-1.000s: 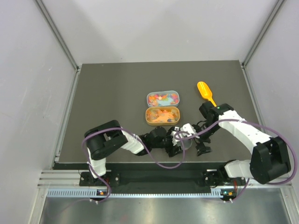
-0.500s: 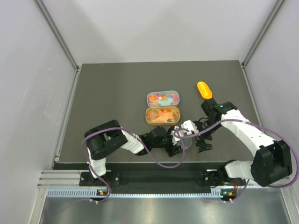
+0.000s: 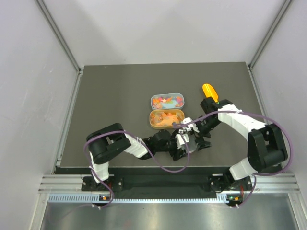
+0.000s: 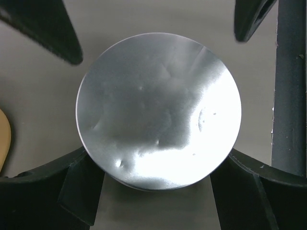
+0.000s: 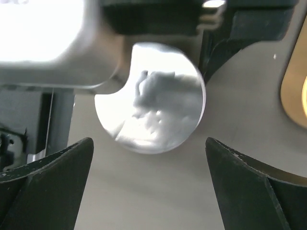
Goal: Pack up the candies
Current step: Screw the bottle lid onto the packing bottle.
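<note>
The candies (image 3: 167,100) lie in a blue-lined oval tin, and more, mostly orange ones, lie in a gold oval tin (image 3: 166,118) just in front of it. My left gripper (image 3: 184,145) is shut on a small round silver container (image 3: 191,145) on the table. In the left wrist view its lid (image 4: 158,110) sits between my fingers (image 4: 81,187). My right gripper (image 3: 198,136) is wide open and empty, right beside the container. In the right wrist view the right gripper (image 5: 148,143) faces the round lid (image 5: 158,105). Its black fingertips (image 4: 50,31) show beyond the lid in the left wrist view.
An orange plastic scoop (image 3: 209,92) lies at the back right, behind the right arm. The gold tin's edge shows at the right of the right wrist view (image 5: 293,91) and at the left of the left wrist view (image 4: 4,139).
My right gripper has moved left and away from the near edge, up to the round container. The left gripper, tins and scoop have not moved.
</note>
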You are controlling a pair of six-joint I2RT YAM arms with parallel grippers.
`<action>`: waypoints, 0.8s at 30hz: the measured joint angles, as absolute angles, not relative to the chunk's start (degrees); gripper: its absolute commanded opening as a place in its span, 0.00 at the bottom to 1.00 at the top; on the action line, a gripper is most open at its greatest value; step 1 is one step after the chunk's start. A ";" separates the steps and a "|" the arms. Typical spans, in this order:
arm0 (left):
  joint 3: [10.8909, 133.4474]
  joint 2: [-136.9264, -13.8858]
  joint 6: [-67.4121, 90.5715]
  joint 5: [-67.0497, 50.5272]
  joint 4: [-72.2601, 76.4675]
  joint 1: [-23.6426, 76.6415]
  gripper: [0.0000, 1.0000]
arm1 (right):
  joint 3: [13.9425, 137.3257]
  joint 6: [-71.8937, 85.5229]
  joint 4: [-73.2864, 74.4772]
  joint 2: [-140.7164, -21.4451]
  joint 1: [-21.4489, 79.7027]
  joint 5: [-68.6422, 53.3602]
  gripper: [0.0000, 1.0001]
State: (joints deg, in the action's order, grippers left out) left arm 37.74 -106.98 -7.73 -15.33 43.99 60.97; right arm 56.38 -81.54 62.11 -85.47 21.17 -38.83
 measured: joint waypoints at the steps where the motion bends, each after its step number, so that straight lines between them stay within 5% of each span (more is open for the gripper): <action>1: 37.74 -106.98 -7.73 -15.33 44.01 60.93 0.34 | 56.47 -81.84 61.76 -86.02 21.21 -39.46 1.00; 24: 37.71 -106.98 -7.77 -15.31 44.03 60.82 0.34 | 57.54 -83.37 59.77 -87.18 26.15 -44.16 1.00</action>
